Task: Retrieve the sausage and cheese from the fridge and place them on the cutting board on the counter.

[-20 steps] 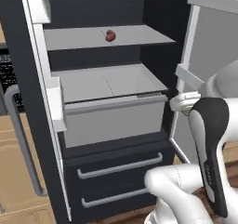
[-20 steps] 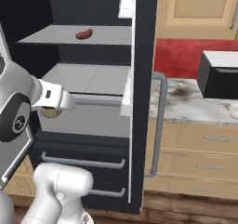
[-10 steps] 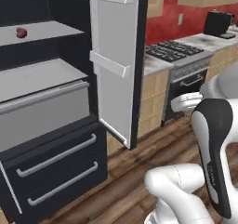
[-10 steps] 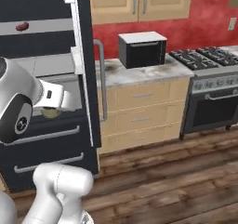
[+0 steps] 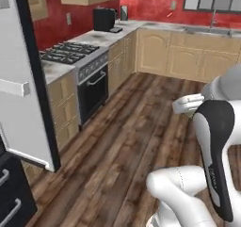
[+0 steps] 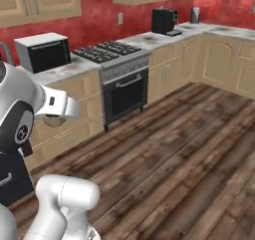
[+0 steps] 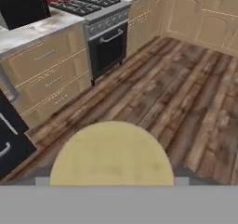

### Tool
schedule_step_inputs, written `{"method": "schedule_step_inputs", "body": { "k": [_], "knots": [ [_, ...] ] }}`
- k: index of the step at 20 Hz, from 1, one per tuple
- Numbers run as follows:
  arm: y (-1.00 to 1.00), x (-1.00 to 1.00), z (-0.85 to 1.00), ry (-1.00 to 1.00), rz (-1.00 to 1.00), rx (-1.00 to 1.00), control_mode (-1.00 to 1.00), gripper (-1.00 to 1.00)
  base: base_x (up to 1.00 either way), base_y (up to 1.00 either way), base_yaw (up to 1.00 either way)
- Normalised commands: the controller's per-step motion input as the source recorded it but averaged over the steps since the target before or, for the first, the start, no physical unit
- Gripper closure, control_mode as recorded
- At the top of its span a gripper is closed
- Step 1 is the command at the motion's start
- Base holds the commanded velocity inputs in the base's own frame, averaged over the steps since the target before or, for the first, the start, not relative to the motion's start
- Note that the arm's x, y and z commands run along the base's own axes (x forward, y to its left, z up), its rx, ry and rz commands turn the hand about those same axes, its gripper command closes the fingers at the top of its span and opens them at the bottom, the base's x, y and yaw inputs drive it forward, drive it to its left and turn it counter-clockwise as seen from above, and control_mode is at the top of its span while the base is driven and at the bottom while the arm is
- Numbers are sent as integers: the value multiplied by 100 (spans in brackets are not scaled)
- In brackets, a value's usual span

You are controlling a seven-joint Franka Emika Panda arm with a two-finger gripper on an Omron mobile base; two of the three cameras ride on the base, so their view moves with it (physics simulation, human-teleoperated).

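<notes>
The pincer (image 7: 111, 179) grips the cheese (image 7: 111, 155) over open wood floor (image 7: 186, 102).

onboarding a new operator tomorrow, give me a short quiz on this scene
1. True or false: the end effector holds the cheese.
2. In the right base view, what stands on the counter just left of the stove? A) a microwave B) a kettle C) a cutting board
3. Fill in: the floor is made of dark ___ planks.

Key: 1 true; 2 A; 3 wooden
</notes>
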Motion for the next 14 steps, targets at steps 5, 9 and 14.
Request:
{"method": "schedule_step_inputs", "body": {
  "k": [5, 9, 14],
  "knots": [
    [0, 0, 0, 0, 0, 0, 100, 100, 11, -85, -69],
    [0, 0, 0, 0, 0, 0, 100, 100, 36, -83, -59],
    [0, 0, 0, 0, 0, 0, 100, 100, 89, -71, -37]
  ]
}}
